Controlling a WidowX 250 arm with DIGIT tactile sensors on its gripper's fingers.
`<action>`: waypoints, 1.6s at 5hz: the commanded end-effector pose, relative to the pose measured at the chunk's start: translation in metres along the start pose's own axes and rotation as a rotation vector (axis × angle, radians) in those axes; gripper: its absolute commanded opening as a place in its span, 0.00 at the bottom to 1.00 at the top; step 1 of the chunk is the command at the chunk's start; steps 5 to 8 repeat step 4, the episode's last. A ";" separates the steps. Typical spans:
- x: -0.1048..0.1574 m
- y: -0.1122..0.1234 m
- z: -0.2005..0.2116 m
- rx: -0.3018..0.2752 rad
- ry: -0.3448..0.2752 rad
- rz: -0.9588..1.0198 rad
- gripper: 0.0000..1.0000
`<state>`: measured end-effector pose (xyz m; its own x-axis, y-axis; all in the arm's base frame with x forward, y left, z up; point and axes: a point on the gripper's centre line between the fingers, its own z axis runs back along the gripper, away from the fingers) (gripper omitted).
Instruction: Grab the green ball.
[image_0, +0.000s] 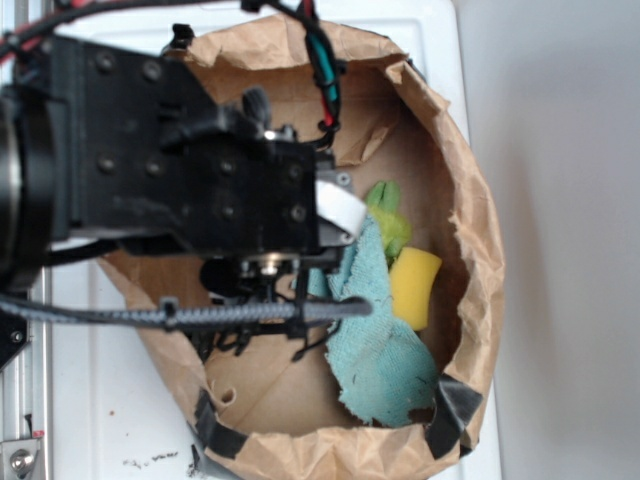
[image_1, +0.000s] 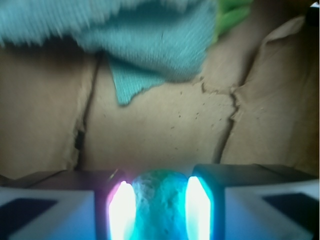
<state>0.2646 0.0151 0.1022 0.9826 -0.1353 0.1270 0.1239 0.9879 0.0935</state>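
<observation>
In the wrist view the green ball (image_1: 161, 207), teal and finely dimpled, sits squeezed between the two glowing pads (image_1: 122, 210) at the bottom edge. My gripper (image_1: 160, 195) is shut on the ball, with a pad pressed against each side, well above the brown paper floor (image_1: 165, 130). In the exterior view the black arm (image_0: 200, 170) reaches down into the paper bag (image_0: 470, 200) and hides both the ball and the jaws.
A teal-blue terry cloth (image_0: 375, 340) lies crumpled in the bag's right half, with a yellow sponge (image_0: 415, 288) and a lime-green fuzzy thing (image_0: 388, 215) beside it. The cloth (image_1: 150, 40) lies just ahead of the gripper. Bag walls rise all round.
</observation>
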 end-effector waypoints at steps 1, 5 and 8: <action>0.029 -0.021 0.041 0.014 -0.115 -0.006 0.00; 0.050 -0.016 0.064 0.031 -0.220 0.025 0.00; 0.050 -0.016 0.064 0.031 -0.220 0.025 0.00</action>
